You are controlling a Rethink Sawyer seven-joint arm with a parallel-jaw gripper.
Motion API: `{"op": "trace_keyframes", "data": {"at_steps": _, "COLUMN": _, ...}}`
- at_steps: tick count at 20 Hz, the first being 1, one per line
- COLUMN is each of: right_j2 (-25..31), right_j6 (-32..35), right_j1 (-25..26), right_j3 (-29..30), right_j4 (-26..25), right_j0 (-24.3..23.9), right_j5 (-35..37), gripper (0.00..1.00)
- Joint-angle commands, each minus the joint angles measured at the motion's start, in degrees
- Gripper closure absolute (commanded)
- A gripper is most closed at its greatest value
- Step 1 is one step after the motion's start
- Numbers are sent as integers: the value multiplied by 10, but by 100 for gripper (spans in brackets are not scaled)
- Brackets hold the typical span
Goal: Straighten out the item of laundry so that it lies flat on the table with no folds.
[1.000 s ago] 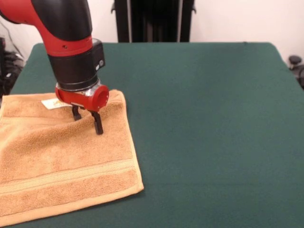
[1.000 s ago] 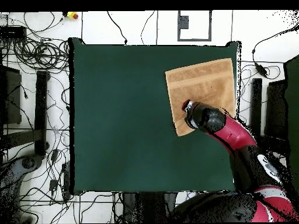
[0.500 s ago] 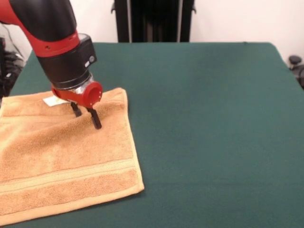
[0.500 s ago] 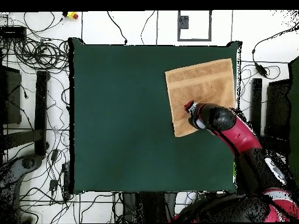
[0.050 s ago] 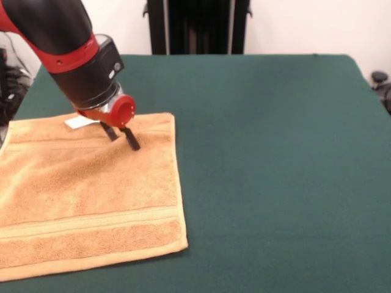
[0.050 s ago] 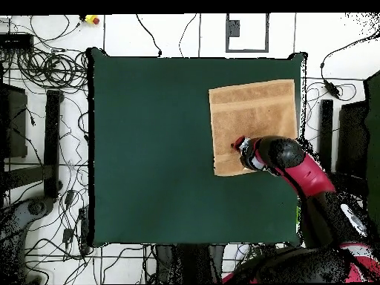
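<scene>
One end effector (image 5: 121,134), fingers slightly apart, rests on the towel (image 5: 85,195) near its far edge; the spread cloth extends toward 6 o'clock across the worktop (image 5: 275,152)

Around my table I see tangled black cables (image 6: 52,70) on the white floor (image 6: 185,33), a dark stand (image 5: 198,27) behind it, and a black bar (image 6: 53,141) alongside

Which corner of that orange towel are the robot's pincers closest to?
The gripper is nearest the towel's far right corner in the front view, on the edge with the white label, away from the woven band.
</scene>
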Motion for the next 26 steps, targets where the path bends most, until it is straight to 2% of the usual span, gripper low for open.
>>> {"op": "trace_keyframes", "data": {"at_steps": 1, "right_j2": 38, "right_j6": 38, "right_j1": 73, "right_j3": 38, "right_j4": 1, "right_j0": 23, "right_j5": 116, "gripper": 0}}
{"op": "trace_keyframes", "data": {"at_steps": 9, "right_j2": 4, "right_j6": 66, "right_j1": 43, "right_j3": 42, "right_j4": -16, "right_j0": 53, "right_j5": 91, "gripper": 0}}
{"op": "trace_keyframes", "data": {"at_steps": 17, "right_j2": -4, "right_j6": 62, "right_j1": 21, "right_j3": 54, "right_j4": -13, "right_j0": 54, "right_j5": 124, "gripper": 0}}
{"op": "trace_keyframes", "data": {"at_steps": 19, "right_j2": -11, "right_j6": 56, "right_j1": 15, "right_j3": 57, "right_j4": -26, "right_j0": 60, "right_j5": 88, "gripper": 0}}
{"op": "trace_keyframes", "data": {"at_steps": 26, "right_j2": -18, "right_j6": 61, "right_j1": -24, "right_j3": 84, "right_j4": -22, "right_j0": 63, "right_j5": 135, "gripper": 0}}
